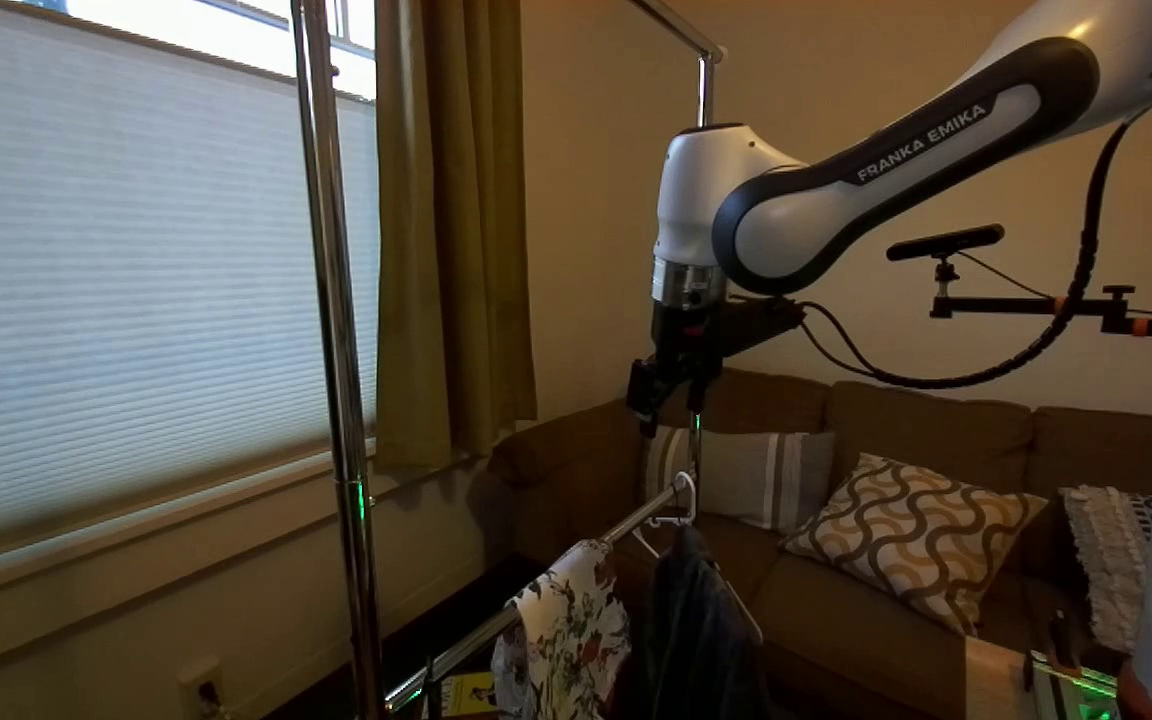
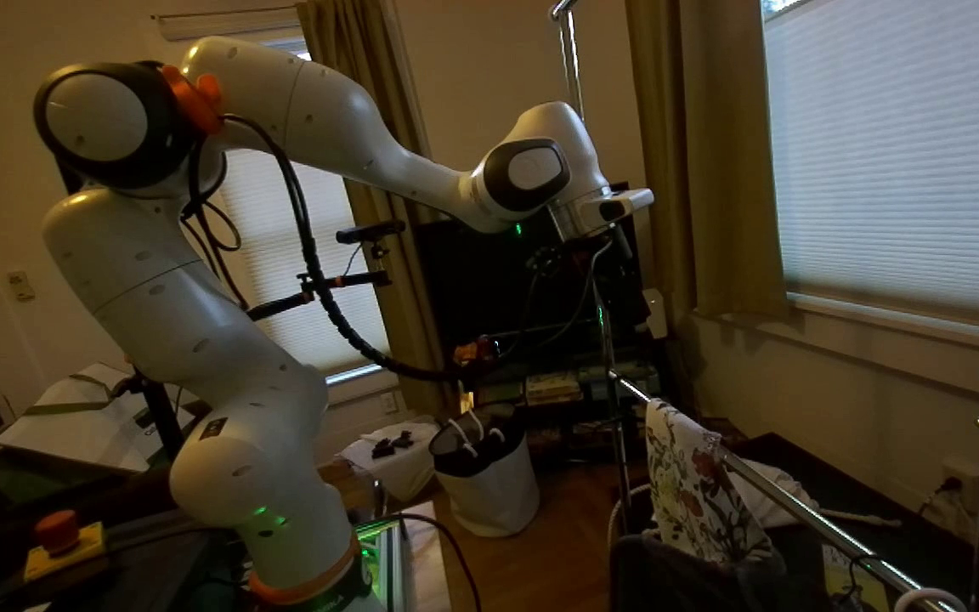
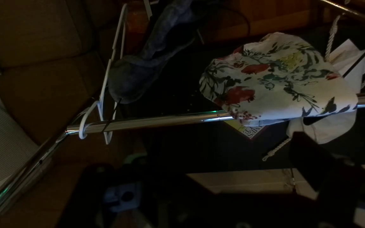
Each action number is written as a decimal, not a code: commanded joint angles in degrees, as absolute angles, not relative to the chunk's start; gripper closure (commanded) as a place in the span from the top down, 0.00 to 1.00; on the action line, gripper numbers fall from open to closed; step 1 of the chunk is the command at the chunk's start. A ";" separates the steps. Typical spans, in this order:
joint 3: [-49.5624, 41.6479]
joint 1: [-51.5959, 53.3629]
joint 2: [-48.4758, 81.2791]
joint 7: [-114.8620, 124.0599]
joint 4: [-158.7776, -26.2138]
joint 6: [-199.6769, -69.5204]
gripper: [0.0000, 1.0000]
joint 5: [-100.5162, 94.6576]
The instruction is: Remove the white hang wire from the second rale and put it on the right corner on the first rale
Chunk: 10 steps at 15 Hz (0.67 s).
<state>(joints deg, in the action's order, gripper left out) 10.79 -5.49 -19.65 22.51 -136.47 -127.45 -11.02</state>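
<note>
The white hang wire [image 1: 692, 495] hangs by its hook on the second rale [image 1: 640, 517], close to the end at the sofa-side upright. In the wrist view the white hang wire [image 3: 105, 79] is at the left, its hook around the second rale [image 3: 169, 119]. A dark garment on a thin black hook hangs right beside it. The first rale [image 1: 674, 24] shows at the top of an exterior view, with its corner on the upright. My gripper [image 1: 673, 415] points down above the second rale, apart from the hanger. In the wrist view my gripper [image 3: 220, 152] has its fingers wide apart with nothing between.
A floral cloth [image 3: 280, 82] and the dark garment [image 1: 696, 620] hang on the lower crossbar. A chrome upright [image 1: 336, 300] stands near the window. A brown sofa [image 1: 766, 580] with pillows is behind. A camera on a bracket [image 1: 946, 243] stands beside the arm.
</note>
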 commanded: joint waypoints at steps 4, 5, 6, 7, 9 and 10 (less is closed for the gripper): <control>9.56 -4.17 -19.56 22.85 -136.33 -127.20 1.00 -11.52; 8.97 -4.64 -17.95 23.01 -135.51 -127.30 1.00 -11.33; 8.58 -4.94 -17.13 23.08 -135.23 -127.53 1.00 -11.64; 7.55 -5.39 -15.06 21.99 -134.57 -128.07 1.00 -11.74; 5.49 -5.85 -11.56 20.63 -133.72 -130.07 1.00 -11.44; 4.52 -6.09 -9.87 20.40 -133.17 -130.56 1.00 -11.34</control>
